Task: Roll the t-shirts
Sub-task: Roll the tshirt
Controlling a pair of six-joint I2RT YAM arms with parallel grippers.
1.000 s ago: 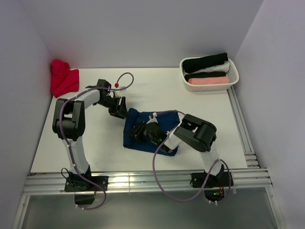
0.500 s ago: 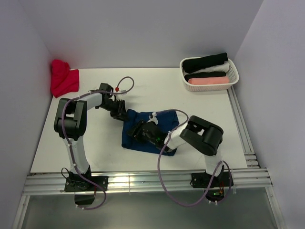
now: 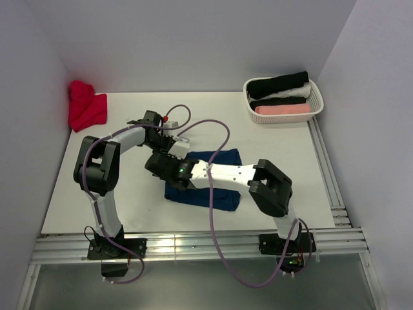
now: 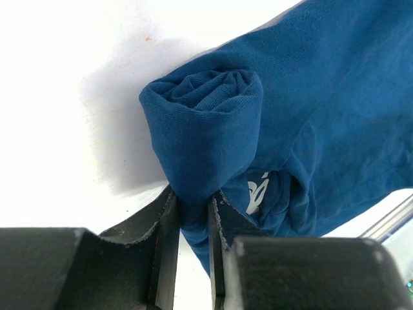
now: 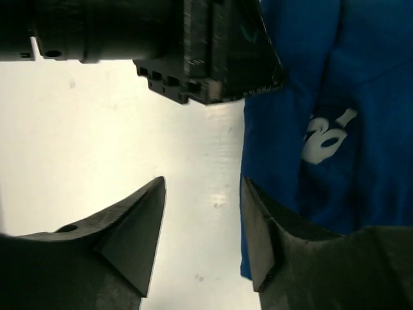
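A navy blue t-shirt point(image 3: 216, 184) with a pale print lies partly rolled in the middle of the table. My left gripper point(image 4: 191, 216) is shut on the rolled end of the shirt point(image 4: 206, 123), cloth pinched between its fingers; in the top view the left gripper point(image 3: 168, 145) sits at the shirt's far left corner. My right gripper point(image 5: 201, 226) is open and empty over bare table, with the shirt's edge point(image 5: 290, 129) against its right finger. In the top view the right gripper point(image 3: 161, 166) reaches across the shirt to its left edge, just below the left gripper.
A crumpled red t-shirt point(image 3: 86, 106) lies at the back left by the wall. A white basket point(image 3: 314, 103) at the back right holds rolled black, white and pink shirts. The left gripper's body point(image 5: 193, 51) is close above my right fingers. Metal rails run along the front and right edges.
The right arm has stretched left across the shirt, its gripper now at the shirt's left edge. The left gripper has barely moved, holding the rolled end.
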